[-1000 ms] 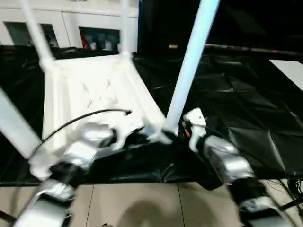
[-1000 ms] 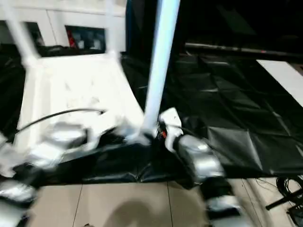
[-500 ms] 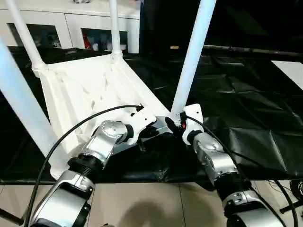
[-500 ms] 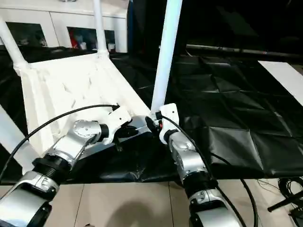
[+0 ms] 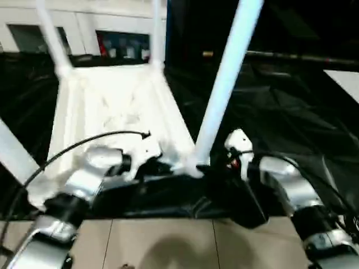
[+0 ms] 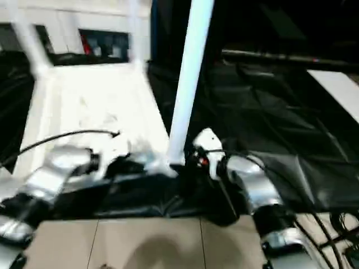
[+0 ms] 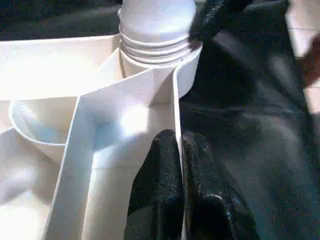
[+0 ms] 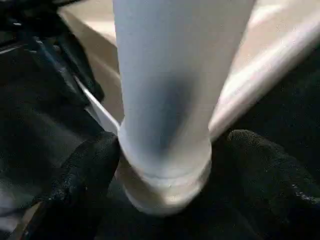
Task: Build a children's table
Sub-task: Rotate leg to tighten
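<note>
Your table (image 5: 112, 112) lay upside down on the black cloth (image 5: 291, 112), ribbed underside up, legs standing in the corner sockets. Your left gripper (image 7: 181, 150) was pinched together on the thin edge rib beside the near-right socket (image 7: 187, 70). Your right gripper (image 8: 167, 165) sat at the base of the near-right leg (image 5: 224, 78), one finger on each side; whether the pads (image 8: 85, 175) touched it, you could not tell. A white cabinet (image 5: 112, 22) stood behind.

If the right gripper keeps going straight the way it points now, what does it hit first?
Most likely the near table leg: it stands right between the right gripper's two open fingers, just above where it screws into the corner socket of the upturned table top. Depth is hard to judge, but nothing else lies in between.
</note>
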